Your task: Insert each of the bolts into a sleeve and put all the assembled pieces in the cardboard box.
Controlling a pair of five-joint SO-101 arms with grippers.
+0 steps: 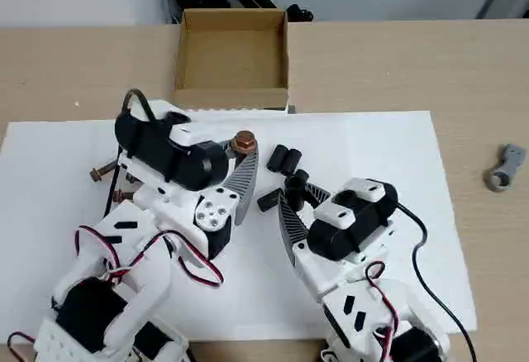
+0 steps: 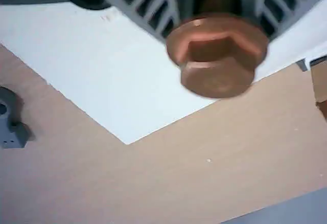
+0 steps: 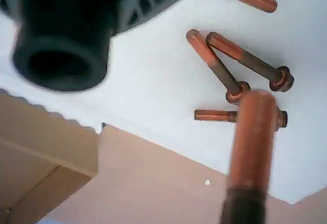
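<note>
- Wooden tabletop (image 1: 397, 64) carries a white sheet (image 1: 372, 139), with the open cardboard box (image 1: 188, 52) at the upper middle of the high view; nothing lies in it that I can see.
- Left hand (image 1: 243, 152), in the middle of the high view, is clamped on a copper bolt (image 1: 244, 140). The left wrist view shows its flanged hex head (image 2: 217, 55) jutting out from between the fingers.
- Right hand (image 1: 297, 193), just right of centre, is closed on a black sleeve (image 1: 295, 183). In the right wrist view its open bore (image 3: 59, 63) faces the camera.
- The held bolt lies up and left of the held sleeve in the high view, near it but not touching.
- Its shank (image 3: 251, 142) stands roughly parallel to the bore, so mating likely calls for shifting the bolt over the bore and lowering it.
- Spare sleeves (image 1: 283, 158) lie between the two hands and the box.
- Loose bolts (image 1: 103, 172) lie at the left of the sheet.
</note>
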